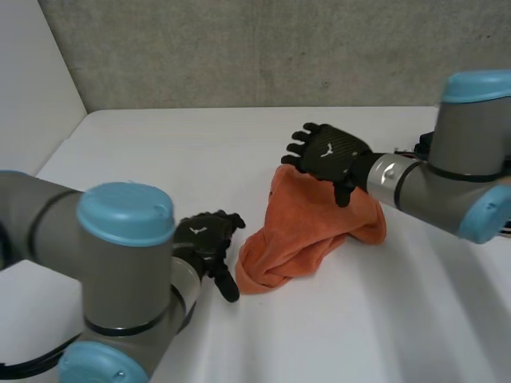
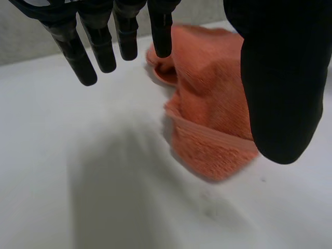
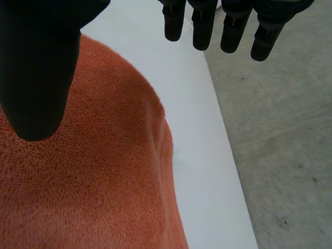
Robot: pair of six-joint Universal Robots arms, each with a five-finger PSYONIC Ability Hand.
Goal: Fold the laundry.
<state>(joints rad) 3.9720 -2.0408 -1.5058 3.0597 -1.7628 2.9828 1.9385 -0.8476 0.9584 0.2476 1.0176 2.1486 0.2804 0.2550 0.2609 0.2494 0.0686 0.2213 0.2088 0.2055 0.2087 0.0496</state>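
An orange towel lies bunched in a loose heap on the white bench. It is rumpled rather than flat, with a rounded fold at its near left end and a higher hump at its far right.

The right robot hand is over the towel's far edge, palm down. Its fingers are straight and spread apart and clasp nothing. In the right wrist view the fingers reach past the towel over bare bench, and the thumb hangs above the cloth. Whether the thumb touches the pile I cannot tell. The grey wall lies beyond the bench edge.

The left robot hand is just beside the towel's near left end, low over the bench. Its fingers are relaxed and apart, and it grips nothing. In the left wrist view its fingers point at the bench beside the towel. The thumb stands well clear of them, in front of the cloth's folded edge.
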